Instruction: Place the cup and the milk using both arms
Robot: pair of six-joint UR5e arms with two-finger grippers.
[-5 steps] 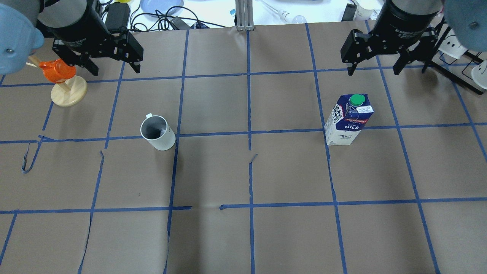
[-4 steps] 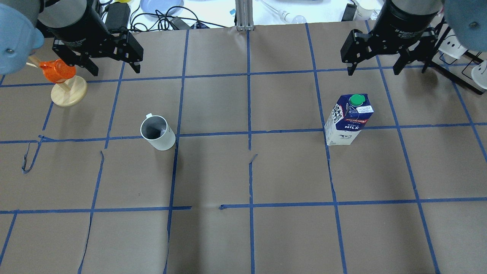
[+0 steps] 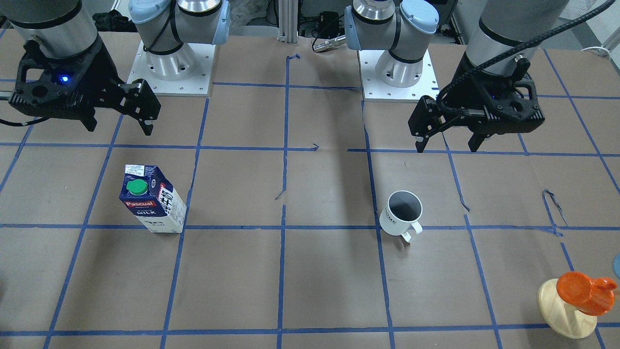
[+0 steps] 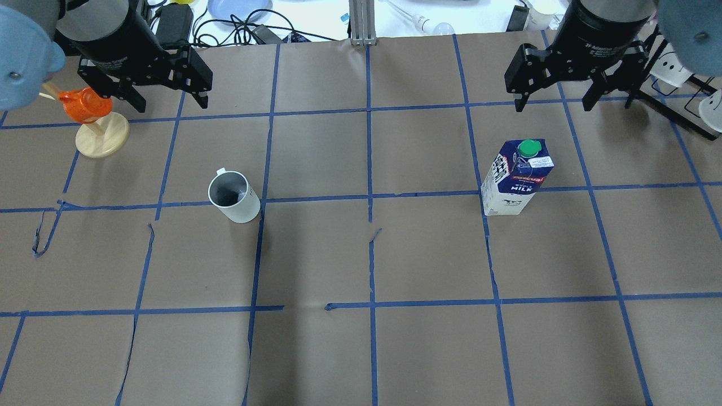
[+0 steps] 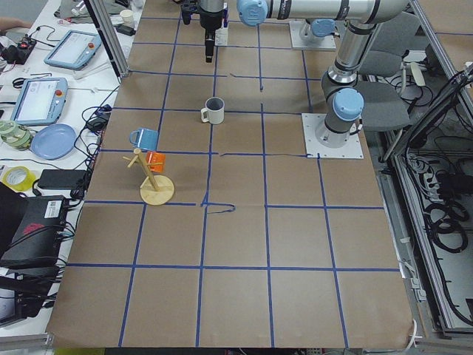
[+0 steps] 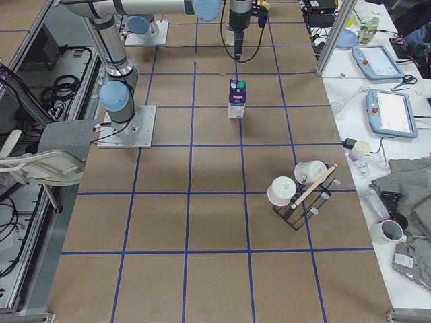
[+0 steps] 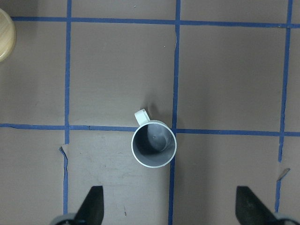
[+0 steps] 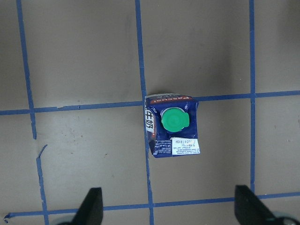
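Observation:
The cup (image 4: 234,197) stands upright on the brown paper left of centre, its handle towards the far side; it also shows in the front view (image 3: 402,213). The milk (image 4: 516,177) stands upright right of centre and shows in the front view (image 3: 152,198) too. My left gripper (image 4: 169,104) hovers high and open over the cup, which lies between its fingers in the left wrist view (image 7: 153,144). My right gripper (image 4: 554,106) hovers high and open over the milk, whose green cap shows in the right wrist view (image 8: 174,120). Both grippers are empty.
A wooden stand (image 4: 101,138) with an orange cup is at the far left, close to my left gripper. A black rack (image 6: 300,195) with white mugs stands at the far right. A metal post (image 4: 361,22) rises at the far edge.

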